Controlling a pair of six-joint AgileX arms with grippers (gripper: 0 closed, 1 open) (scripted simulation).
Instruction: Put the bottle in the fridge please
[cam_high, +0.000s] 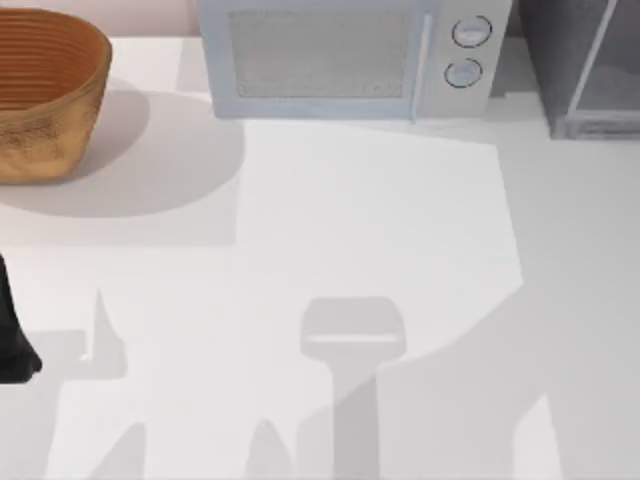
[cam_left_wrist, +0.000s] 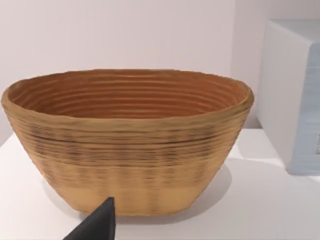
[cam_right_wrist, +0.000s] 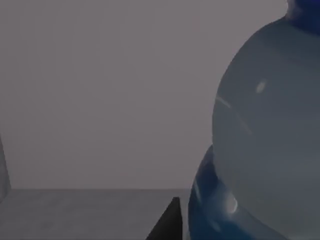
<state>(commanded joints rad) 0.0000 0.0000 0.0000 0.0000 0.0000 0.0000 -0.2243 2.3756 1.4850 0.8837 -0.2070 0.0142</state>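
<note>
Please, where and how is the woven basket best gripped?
Grip the basket by its rim, from above, one finger inside the wall and one outside. It stands upright, mouth open upward, and its body looks too wide to span. The left arm is nearest.

Bright, even light on the table (cam_high: 400, 230) casts soft grey shadows; the right wrist view is dim.
</note>
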